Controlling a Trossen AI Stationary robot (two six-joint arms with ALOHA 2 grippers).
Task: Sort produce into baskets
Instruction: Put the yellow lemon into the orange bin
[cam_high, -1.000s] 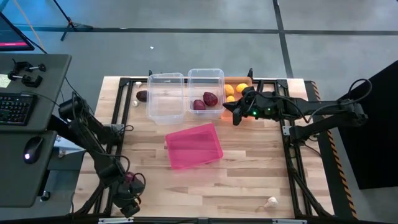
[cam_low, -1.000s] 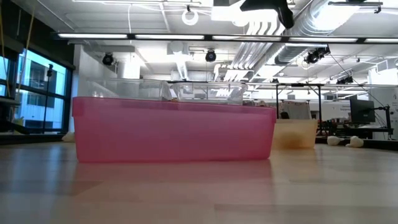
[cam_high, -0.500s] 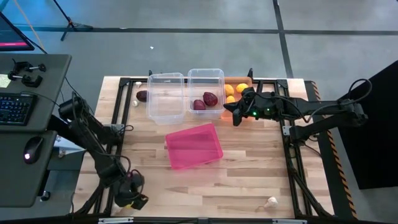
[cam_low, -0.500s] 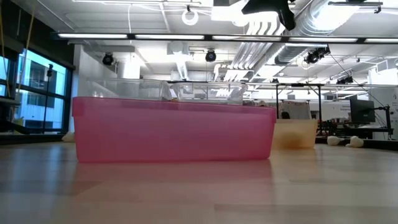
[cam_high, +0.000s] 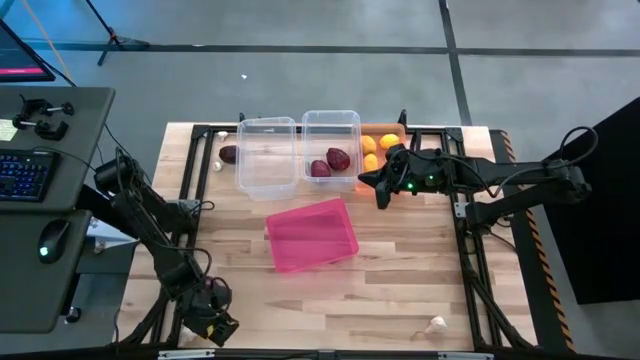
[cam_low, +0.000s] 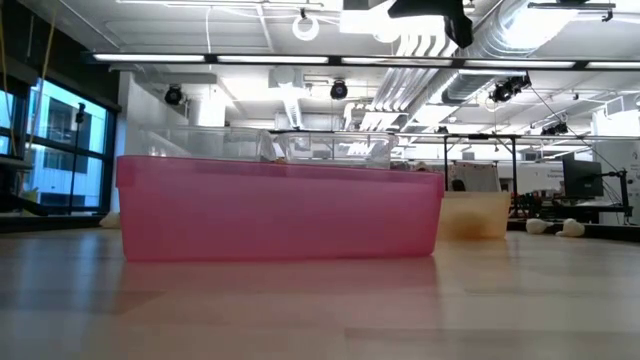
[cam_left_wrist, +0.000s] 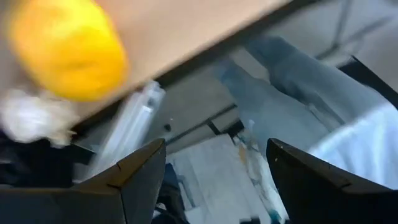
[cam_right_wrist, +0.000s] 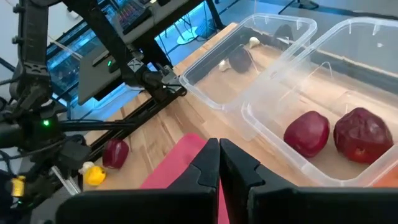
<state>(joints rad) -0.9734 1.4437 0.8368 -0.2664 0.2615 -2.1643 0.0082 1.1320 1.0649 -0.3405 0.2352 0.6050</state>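
Note:
The pink basket (cam_high: 311, 233) sits mid-table, with two clear baskets (cam_high: 267, 155) (cam_high: 331, 145) and the orange basket (cam_high: 392, 131) at the far edge. Two red onions (cam_right_wrist: 309, 132) lie in the right clear basket and lemons (cam_high: 388, 141) lie in the orange one. My right gripper (cam_high: 377, 189) is shut and empty, above the near end of the orange basket. My left gripper (cam_left_wrist: 214, 180) is open and empty at the table's near left corner (cam_high: 218, 326). A lemon (cam_left_wrist: 68, 46) and a garlic bulb (cam_left_wrist: 31, 118) lie ahead of it.
An onion (cam_high: 228, 154) and a garlic bulb (cam_high: 218, 166) lie left of the clear baskets. A garlic bulb (cam_high: 436, 324) lies near the near right corner. An onion (cam_right_wrist: 115, 152) and a lemon (cam_right_wrist: 94, 175) lie by the near left edge. Bare wood surrounds the pink basket.
My left gripper has swung a little toward the table's right edge at the near left corner.

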